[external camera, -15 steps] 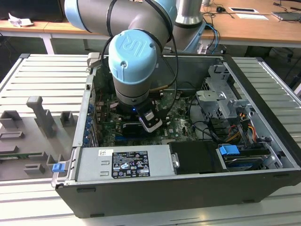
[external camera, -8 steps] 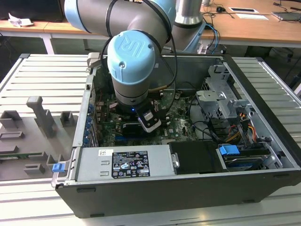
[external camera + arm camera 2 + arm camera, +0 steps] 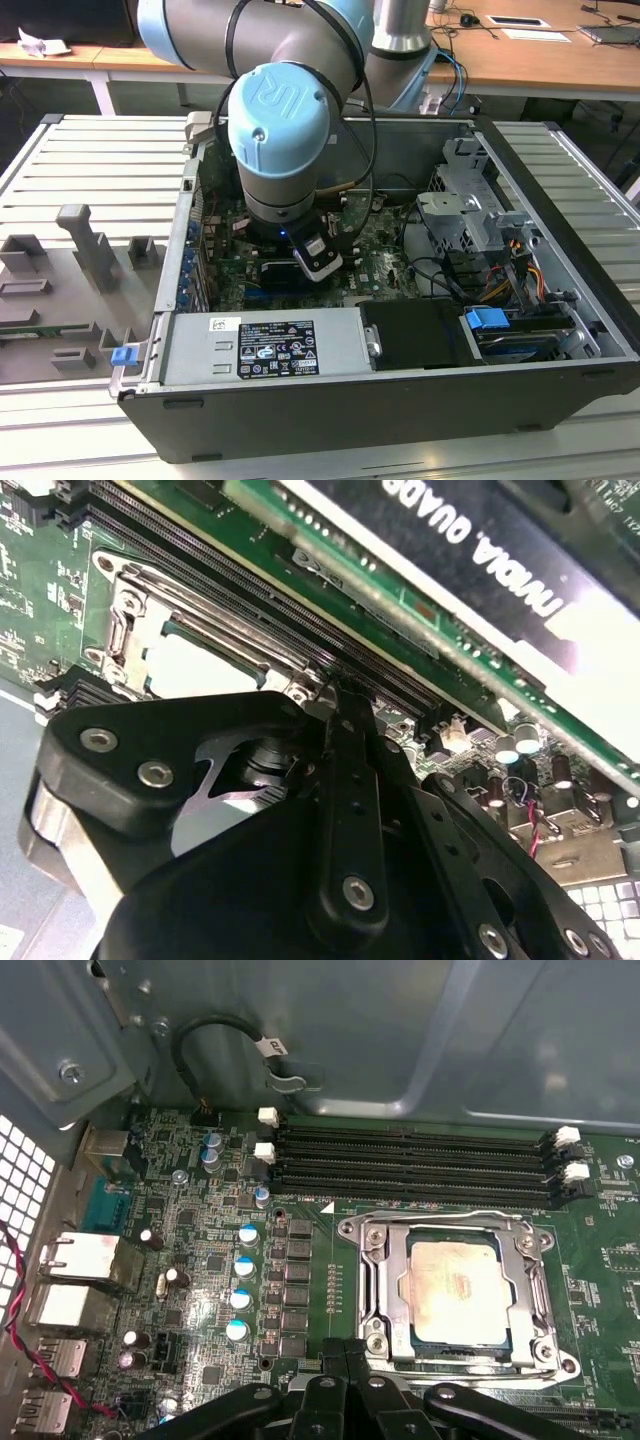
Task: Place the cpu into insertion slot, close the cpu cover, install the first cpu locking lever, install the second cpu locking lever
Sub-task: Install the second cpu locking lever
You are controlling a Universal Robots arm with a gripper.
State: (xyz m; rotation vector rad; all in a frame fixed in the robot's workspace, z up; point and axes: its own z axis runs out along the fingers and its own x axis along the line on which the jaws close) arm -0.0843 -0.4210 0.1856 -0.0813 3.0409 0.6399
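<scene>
- The chip (image 3: 458,1290) lies flat in its socket (image 3: 372,1290), lower right of the first wrist view, with the metal cover (image 3: 532,1272) folded down around it, likely to pin it for the levers.
- The gripper (image 3: 345,1360) sits low just beside the socket's near edge, its jaws together and holding nothing.
- The chip's top is pale silver-beige with a warm sheen; it shows upper left in the second wrist view (image 3: 190,665).

Grey arm (image 3: 290,40) — blue caps, black cables
</scene>
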